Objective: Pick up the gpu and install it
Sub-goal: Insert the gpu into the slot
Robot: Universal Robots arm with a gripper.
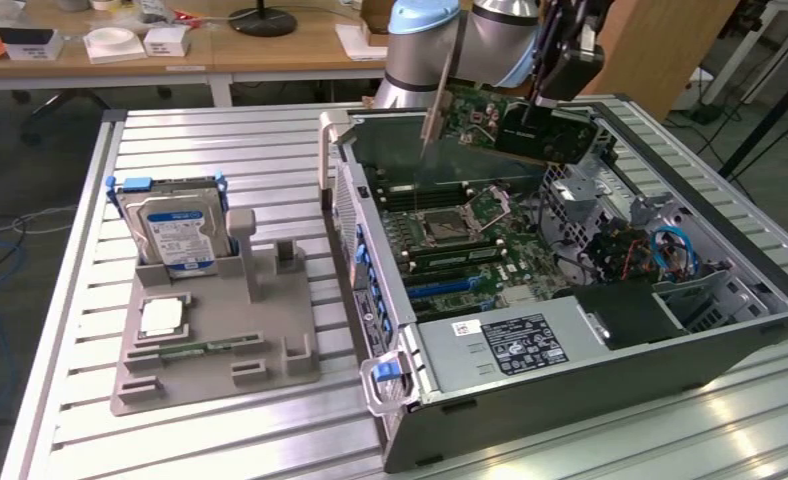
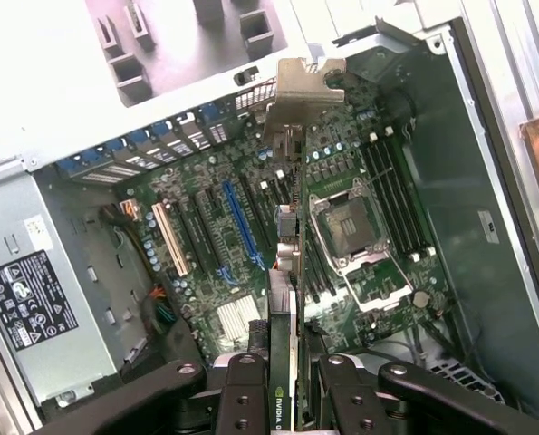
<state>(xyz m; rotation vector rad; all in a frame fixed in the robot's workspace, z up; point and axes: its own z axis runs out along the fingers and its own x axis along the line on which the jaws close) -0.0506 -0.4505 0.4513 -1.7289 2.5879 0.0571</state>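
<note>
In the exterior view, over at 9 o'clock from the open PC case [image 1: 608,400], a grey holder [image 1: 214,385] sat on the slatted metal desk [image 1: 234,130]. A hard drive [image 1: 174,235] with a blue-white label stood upright in its far end, around 11 o'clock on the holder. A small pale square part [image 1: 162,318] lay flat nearer the middle. A narrow green memory stick [image 1: 201,350] lay flat just at 5 o'clock of that square.

The case lay on its side with the motherboard [image 1: 461,250] facing up. The power supply [image 1: 514,340] with its black label was at roughly 6 o'clock inside it.

The gpu [image 1: 528,125] was up in the air at 12 o'clock of the case, above the rim and not seated in any slot. It hung tilted, with the green board and silver end bracket [image 1: 434,120] toward the exterior view's left and the black fan housing toward its right. The pincer [image 1: 554,95] came down from the arm [image 1: 428,45] and was clamped on the card.

The wrist view showed the gpu [image 2: 290,263] edge-on, pinched between the black fingers [image 2: 242,394] of the pincer [image 2: 292,394]. Past it were the board's blue slot [image 2: 242,227], a white slot [image 2: 171,237] and the CPU socket [image 2: 351,222], with the bracket [image 2: 307,82] at the far end.
</note>
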